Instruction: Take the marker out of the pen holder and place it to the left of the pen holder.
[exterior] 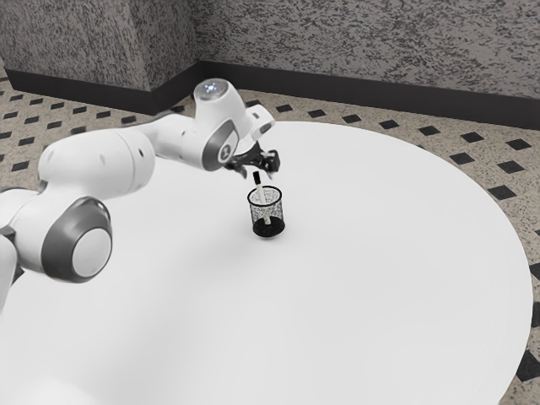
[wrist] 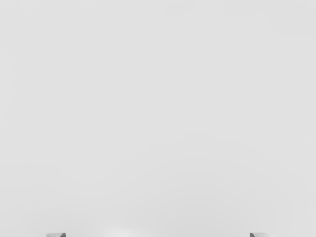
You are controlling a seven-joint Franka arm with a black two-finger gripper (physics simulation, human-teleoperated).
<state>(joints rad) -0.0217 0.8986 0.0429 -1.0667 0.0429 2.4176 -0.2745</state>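
White and round, the table (exterior: 380, 253) reaches out on all sides under the claw (exterior: 258, 173). Past the claw, away from the camera, the curved edge of the table is fairly near. Toward the exterior view's right, the white top goes on much farther from the claw before it bends down to its edge. There is also a big, flat stretch on the camera's side of the claw. Beyond the table edge are the floor (exterior: 468, 139), with its dark diamonds, and then the speckled grey wall (exterior: 380, 46) with a dark strip (exterior: 380, 91) at its foot. The arm (exterior: 97, 164) comes over the table to the claw from the exterior view's left.

The claw is wide, with its two fingers apart and pointing down. The marker (exterior: 261, 197) is below it, in the pen holder (exterior: 279, 213), a black net cup that stands upright on the table. The marker leans, its low end down in the cup. Its black top pokes up over the rim, close to the finger ends. I can't tell if they touch it.
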